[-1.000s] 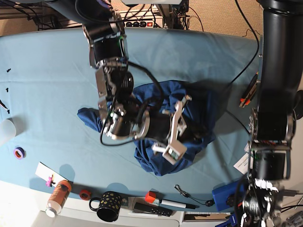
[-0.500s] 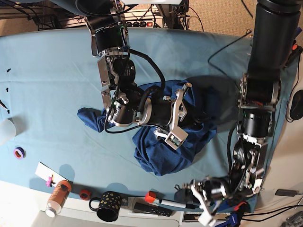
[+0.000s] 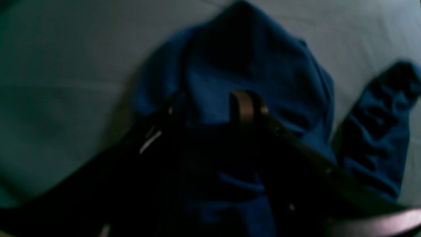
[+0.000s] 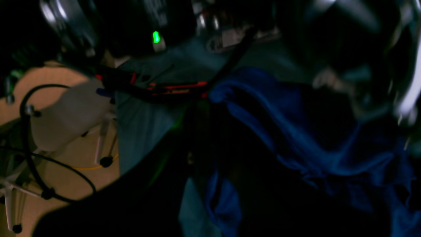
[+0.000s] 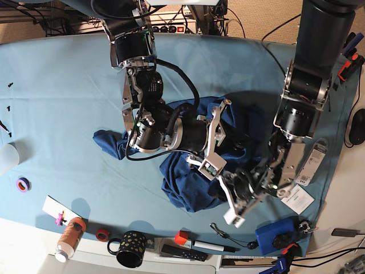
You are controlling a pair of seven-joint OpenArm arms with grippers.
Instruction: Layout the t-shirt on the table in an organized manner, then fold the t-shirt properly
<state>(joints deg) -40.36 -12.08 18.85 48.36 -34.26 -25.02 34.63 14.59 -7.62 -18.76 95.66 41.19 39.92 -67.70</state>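
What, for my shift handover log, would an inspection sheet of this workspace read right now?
Surface: table under a teal cover, faint creases.
Job's things: t-shirt bunched in a heap mid-table, not laid out or folded.
Clutter: along the near edge, a tape roll, bottle, spotted mug, marker and blue box.
Grippers: left hand open over the t-shirt; right hand shut among the folds, and a hold on the cloth cannot be confirmed.
Cables: black cable loops along the right arm above the t-shirt.
Surroundings: power strip beyond the far edge.
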